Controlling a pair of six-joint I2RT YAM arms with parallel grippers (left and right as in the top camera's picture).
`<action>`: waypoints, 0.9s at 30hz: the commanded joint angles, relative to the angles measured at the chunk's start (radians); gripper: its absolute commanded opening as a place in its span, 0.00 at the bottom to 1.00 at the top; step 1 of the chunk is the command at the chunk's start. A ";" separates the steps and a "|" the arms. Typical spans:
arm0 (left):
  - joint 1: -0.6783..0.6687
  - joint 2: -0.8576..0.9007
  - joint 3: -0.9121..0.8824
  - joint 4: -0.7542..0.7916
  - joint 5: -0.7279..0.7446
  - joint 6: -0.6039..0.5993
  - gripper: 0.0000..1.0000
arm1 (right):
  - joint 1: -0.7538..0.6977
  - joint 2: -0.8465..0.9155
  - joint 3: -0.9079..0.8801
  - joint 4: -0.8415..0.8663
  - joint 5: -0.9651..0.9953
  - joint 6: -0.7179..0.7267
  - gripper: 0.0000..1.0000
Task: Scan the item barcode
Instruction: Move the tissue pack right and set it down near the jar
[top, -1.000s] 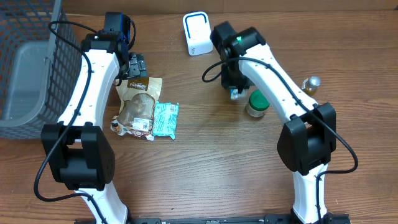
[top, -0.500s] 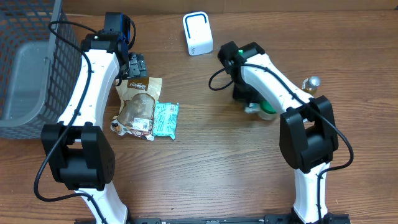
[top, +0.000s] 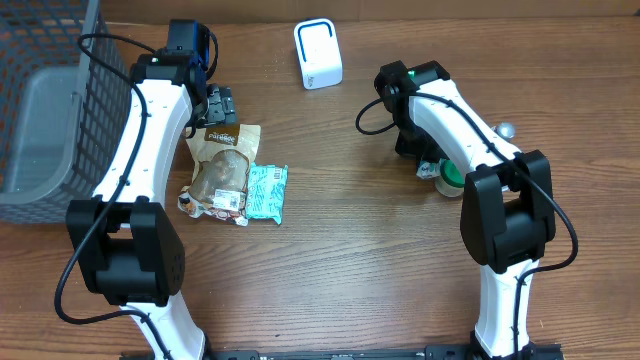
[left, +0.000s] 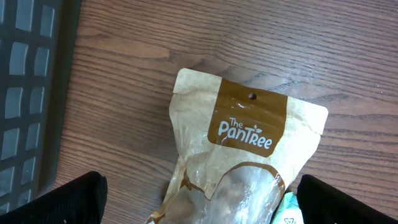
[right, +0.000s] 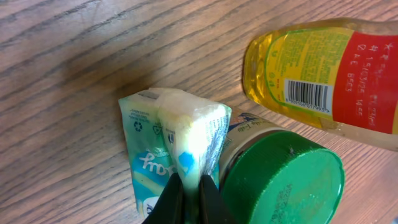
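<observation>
Right claw (right: 186, 194) is clenched on the packet (right: 158, 146): a small soft foil-type sachet, teal and white, glossy. It's pinched at one end, so it puckers into a wedge between the dark fingers. The packet sits low over the counter (top: 350, 260), on the right side, right up against the jar (right: 283, 177). I can't tell if it actually touches the jar or the wood.

The jar has a smooth, round green lid and a printed label on the body. Just beyond it is a bottle (right: 311, 68) of clear plastic with yellow liquid. It has a red-and-yellow wrap label, and the barcode faces the wrist cam.

The scanner (top: 318, 54) is a white rounded box with a blue-edged face, at the far edge of the counter. It's well apart from the packet.

Left claw (top: 220, 103) is released, jaws wide. The black finger pads (left: 68, 199) are at the frame corners, with nothing between them. Below it lies a brown pouch (left: 249, 143) of matte kraft paper, crinkled, with a punch hole, "The PanTree" print and a clear window. A flat teal sachet (top: 266, 190) lies against its right edge.

A dark plastic basket (top: 60, 40) sits far left, with a grey tub (top: 35, 130) inside. The counter is wood-grain laminate.
</observation>
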 joint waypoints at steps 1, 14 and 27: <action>-0.006 -0.004 0.012 0.002 -0.013 0.000 1.00 | -0.001 0.003 -0.002 0.026 -0.030 -0.051 0.04; -0.006 -0.004 0.012 0.002 -0.013 0.000 1.00 | -0.005 0.003 -0.002 0.058 -0.140 -0.179 0.12; -0.006 -0.004 0.012 0.002 -0.013 0.000 0.99 | 0.003 0.003 -0.002 0.103 -0.330 -0.165 0.41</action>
